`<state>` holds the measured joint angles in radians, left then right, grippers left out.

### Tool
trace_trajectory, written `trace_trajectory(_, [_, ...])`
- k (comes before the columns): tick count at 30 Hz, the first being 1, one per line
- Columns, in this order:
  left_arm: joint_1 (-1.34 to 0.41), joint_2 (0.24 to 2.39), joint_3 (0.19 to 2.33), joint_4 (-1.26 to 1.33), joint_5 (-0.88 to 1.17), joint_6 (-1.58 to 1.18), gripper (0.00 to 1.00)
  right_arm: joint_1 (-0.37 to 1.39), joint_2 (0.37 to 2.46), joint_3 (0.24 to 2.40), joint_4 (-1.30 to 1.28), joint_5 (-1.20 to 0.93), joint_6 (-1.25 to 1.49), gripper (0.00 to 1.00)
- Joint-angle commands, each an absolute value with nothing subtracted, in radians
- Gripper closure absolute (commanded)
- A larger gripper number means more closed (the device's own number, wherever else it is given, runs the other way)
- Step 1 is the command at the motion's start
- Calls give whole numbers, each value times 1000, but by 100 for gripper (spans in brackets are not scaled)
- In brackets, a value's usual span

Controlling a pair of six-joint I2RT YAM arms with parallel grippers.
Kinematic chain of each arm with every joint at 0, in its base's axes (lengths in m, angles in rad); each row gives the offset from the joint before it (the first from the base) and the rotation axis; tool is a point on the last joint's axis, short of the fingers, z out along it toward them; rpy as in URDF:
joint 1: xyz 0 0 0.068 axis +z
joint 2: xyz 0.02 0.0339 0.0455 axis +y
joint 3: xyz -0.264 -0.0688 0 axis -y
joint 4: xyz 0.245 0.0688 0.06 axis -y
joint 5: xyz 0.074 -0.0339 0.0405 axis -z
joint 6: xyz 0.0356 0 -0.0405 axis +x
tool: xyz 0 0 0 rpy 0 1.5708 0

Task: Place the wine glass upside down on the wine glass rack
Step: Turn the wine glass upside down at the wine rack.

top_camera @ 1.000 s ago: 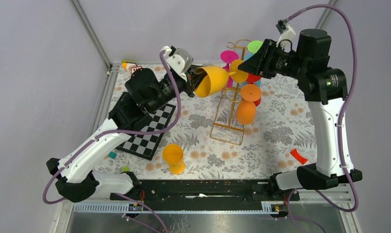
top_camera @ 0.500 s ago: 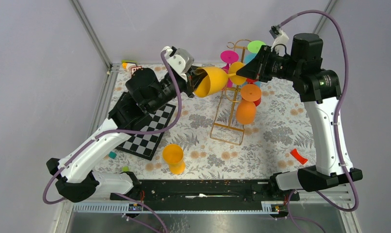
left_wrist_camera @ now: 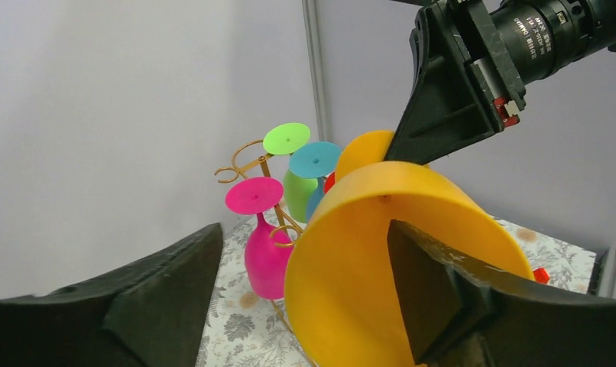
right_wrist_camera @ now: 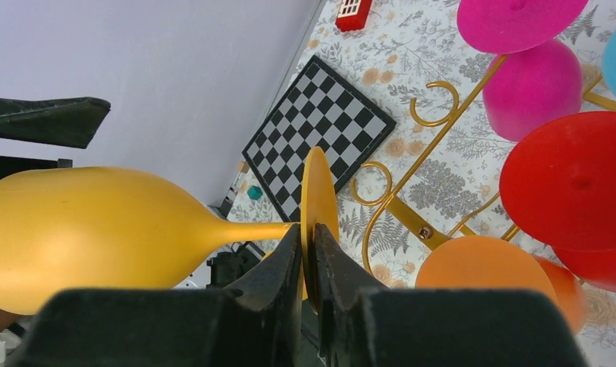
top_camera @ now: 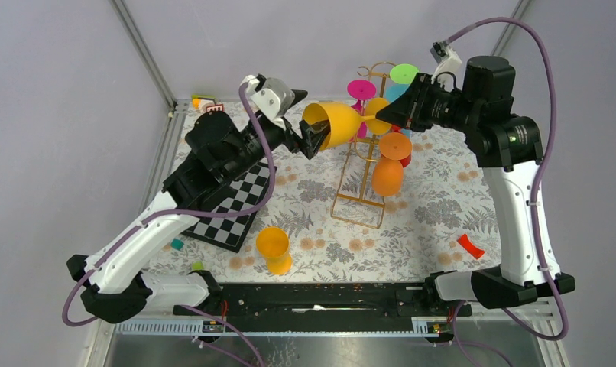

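While the right gripper (right_wrist_camera: 308,238) is clamping the yellow wine glass (top_camera: 338,122) by its foot, the left gripper (top_camera: 311,139) is gaping loose at its bowl.

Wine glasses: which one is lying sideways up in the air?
The yellow wine glass, pinched by its round foot in the right gripper. The others hang upside down on the gold rack, and one orange glass stands on the table.

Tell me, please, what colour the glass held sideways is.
The wine glass is yellow-orange; see right wrist view.
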<state>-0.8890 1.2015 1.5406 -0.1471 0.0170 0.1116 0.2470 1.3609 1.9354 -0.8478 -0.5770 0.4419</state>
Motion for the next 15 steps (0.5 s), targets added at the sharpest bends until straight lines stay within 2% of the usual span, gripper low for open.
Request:
trace_trajectory(1, [-894, 1164, 1516, -115, 46, 134, 10, 251, 1313, 1942, -804, -507, 463, 100])
trace_trajectory(5, [-894, 1153, 1497, -114, 52, 135, 5, 249, 1296, 1946, -800, -463, 457, 100])
trace_trajectory(15, [-892, 1123, 1431, -116, 40, 82, 4, 249, 1308, 2031, -829, -381, 347, 100])
